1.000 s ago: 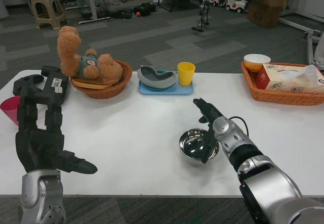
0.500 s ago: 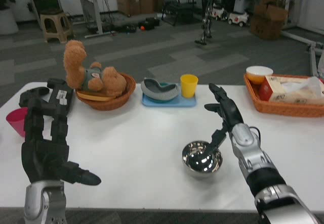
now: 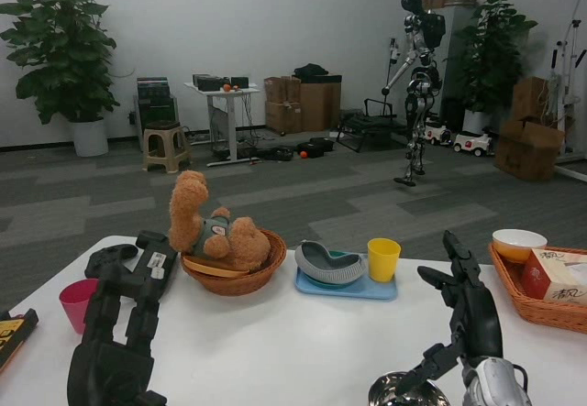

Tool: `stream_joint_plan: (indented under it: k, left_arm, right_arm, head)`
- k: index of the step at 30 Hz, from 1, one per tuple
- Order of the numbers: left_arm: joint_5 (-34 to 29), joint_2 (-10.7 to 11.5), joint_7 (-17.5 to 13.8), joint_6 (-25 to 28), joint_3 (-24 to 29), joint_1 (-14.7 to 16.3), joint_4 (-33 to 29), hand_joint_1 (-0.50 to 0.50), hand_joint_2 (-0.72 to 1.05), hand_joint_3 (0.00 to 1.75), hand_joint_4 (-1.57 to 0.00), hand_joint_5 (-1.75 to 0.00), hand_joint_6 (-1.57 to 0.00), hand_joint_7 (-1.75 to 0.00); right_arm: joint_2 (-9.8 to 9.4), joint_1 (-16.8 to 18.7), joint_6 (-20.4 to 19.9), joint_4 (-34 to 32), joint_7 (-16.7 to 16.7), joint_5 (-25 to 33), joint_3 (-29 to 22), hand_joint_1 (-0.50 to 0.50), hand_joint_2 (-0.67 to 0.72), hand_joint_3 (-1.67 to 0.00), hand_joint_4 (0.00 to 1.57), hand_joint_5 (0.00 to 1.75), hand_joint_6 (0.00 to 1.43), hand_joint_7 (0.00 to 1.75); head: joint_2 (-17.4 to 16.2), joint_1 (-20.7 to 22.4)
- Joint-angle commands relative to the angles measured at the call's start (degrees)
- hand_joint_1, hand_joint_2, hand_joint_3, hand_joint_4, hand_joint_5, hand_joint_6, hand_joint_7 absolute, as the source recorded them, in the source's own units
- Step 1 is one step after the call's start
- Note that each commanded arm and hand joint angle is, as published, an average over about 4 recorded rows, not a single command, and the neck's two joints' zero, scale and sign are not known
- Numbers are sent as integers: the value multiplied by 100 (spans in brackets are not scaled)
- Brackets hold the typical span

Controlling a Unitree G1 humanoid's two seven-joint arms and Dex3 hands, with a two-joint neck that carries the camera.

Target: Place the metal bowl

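On the table you have the largest things spread along the far side: an orange tray at the right edge holding a tissue box and a white bowl, then a wicker basket with a teddy bear lying in it, then a blue tray carrying a grey dish and a yellow cup. A pink cup sits near the left edge.

Your left hand hangs low on the left, fingers loose and apart, holding nothing. Your right hand stands upright with fingers spread; nothing is in it, and it is raised above the metal bowl rather than on it.

That bowl is at the bottom edge of your view, on the table just beside the right wrist, and only its rim shows. This is your main risk: you cannot see most of it, so you cannot judge how near the table's front edge it sits. Lower the right forearm carelessly and a finger or the wrist may catch the rim, tip the bowl or slide it toward you and off the table. Its polished metal probably slips easily on the smooth top. Sweep the hand forward instead and the yellow cup, near and light, is the thing you would likely knock.
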Motion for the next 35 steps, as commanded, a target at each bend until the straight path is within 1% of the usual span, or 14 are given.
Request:
stream_joint_plan:
  k: [1, 3, 6, 9, 12, 16, 19, 21, 23, 25, 29, 30, 35]
  left_arm:
    - [-9, 69, -2, -25, -5, 51, 28, -50, -72, 2, -2, 0, 0, 0]
    - [-9, 75, -2, -25, -12, 51, 26, -50, -72, 0, -3, 0, 0, 0]
    - [-9, 84, -2, -25, -8, 51, 19, -50, -72, 0, -2, 0, 0, 0]
    - [-9, 84, -2, -25, -8, 51, 19, -50, -72, 0, -3, 0, 0, 0]
    - [-9, 86, -2, -25, -8, 49, 19, -50, -72, 0, 0, 0, 0, 0]
    - [-9, 93, -2, -25, -5, 42, 19, -50, -72, 0, 0, 0, 0, 0]
    - [-9, 93, -2, -25, 1, 38, 19, -50, -72, 0, 0, 0, 0, 0]
    - [-9, 93, -2, -25, 6, 38, 24, -50, -68, 0, -2, 0, 0, 0]
    - [-9, 88, -2, -25, 10, 42, 28, -50, -68, 0, -4, 0, 0, 0]
    - [-5, 80, -2, -25, 14, 42, 28, -50, -72, 0, -4, 0, 0, 0]
    - [-1, 62, -2, -25, 36, 68, 19, -50, -72, 0, -2, 0, 0, 0]
    - [-1, 60, -2, -25, 43, 77, 17, -50, -70, 0, -2, 0, 0, 0]
    - [-1, 52, -2, -25, 54, 101, 10, -50, -72, 0, -1, 0, 0, 0]
  right_arm:
    - [-90, -64, -112, -39, -32, 55, 98, -46, 72, 0, 0, 85, 0, 14]
    - [-90, -82, -112, -19, -38, 55, 142, -46, 72, 0, 0, 87, 0, 14]
    - [-90, -104, -112, -1, -47, 59, 188, -46, 72, 0, 0, 82, 0, 14]
    - [-90, -121, -129, 16, -47, 55, 216, -46, 72, 0, 0, 85, 0, 14]
    - [-90, -135, -200, 18, -49, 57, 236, -45, 72, 0, 0, 87, 0, 14]
    - [-90, -143, -340, -8, -69, 63, 276, -43, 72, 0, 0, 78, 0, 14]
    - [-90, -143, -468, -32, -113, 63, 331, -42, 72, 0, 0, 78, 0, 14]
    - [-90, -143, -529, -28, -152, 68, 375, -42, 72, 0, 0, 78, 0, 14]
    - [-90, -143, -551, -19, -174, 68, 423, -42, 72, 0, 0, 78, 0, 14]
    - [-90, -152, -569, -1, -192, 72, 471, -42, 72, 0, 0, 78, 0, 14]
    - [-95, -170, -587, 34, -210, 85, 537, -42, 72, 0, 0, 78, 0, 14]
    - [-97, -170, -587, 38, -212, 85, 546, -42, 72, 0, 0, 78, 0, 14]
    - [-93, -170, -592, 53, -220, 97, 574, -42, 72, 0, 0, 78, 0, 14]
  head:
    - [-108, 4]
    - [-151, 1]
    - [-193, 0]
    - [-197, 7]
    - [-169, 20]
    - [-151, 20]
    - [-138, 31]
    - [-124, 49]
    - [-120, 65]
    - [-125, 84]
    - [-141, 115]
    - [-143, 115]
    - [-139, 107]
